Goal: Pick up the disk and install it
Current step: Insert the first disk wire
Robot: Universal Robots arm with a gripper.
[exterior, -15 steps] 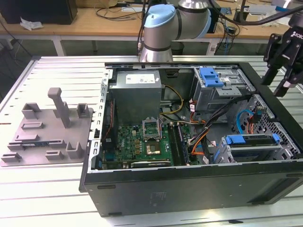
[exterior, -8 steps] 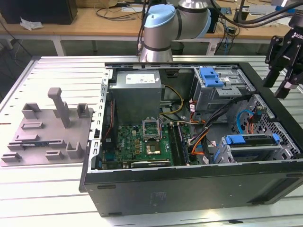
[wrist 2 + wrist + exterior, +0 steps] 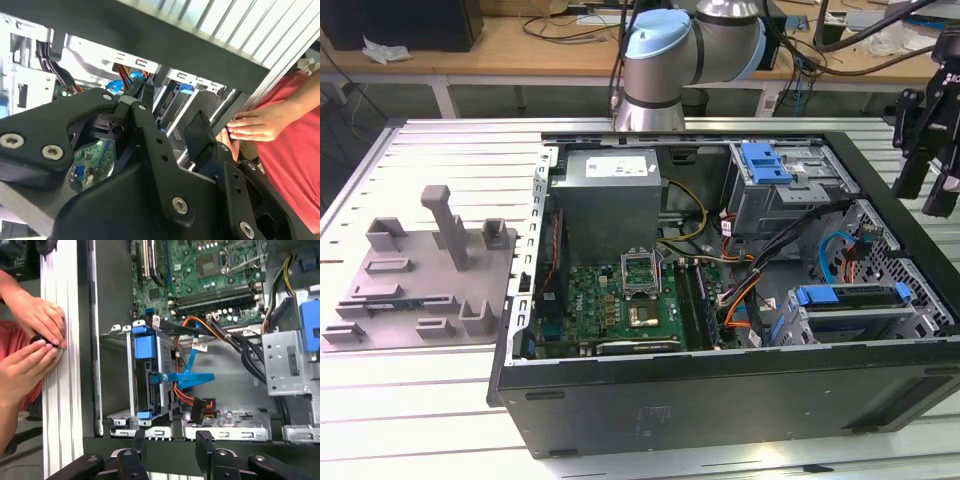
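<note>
One disk, blue-framed, sits in the drive cage of the open computer case, at the corner nearest the single gripper, its long axis pointing toward that gripper. The gripper hangs just outside the case wall, jaws apart and empty, with the disk straight ahead. A person's two hands rest on the table rail beside it.

The slatted metal table bears an open computer case just beside the gripper, a grey plate just beyond the case's far side, and a person's hands near the gripper.
</note>
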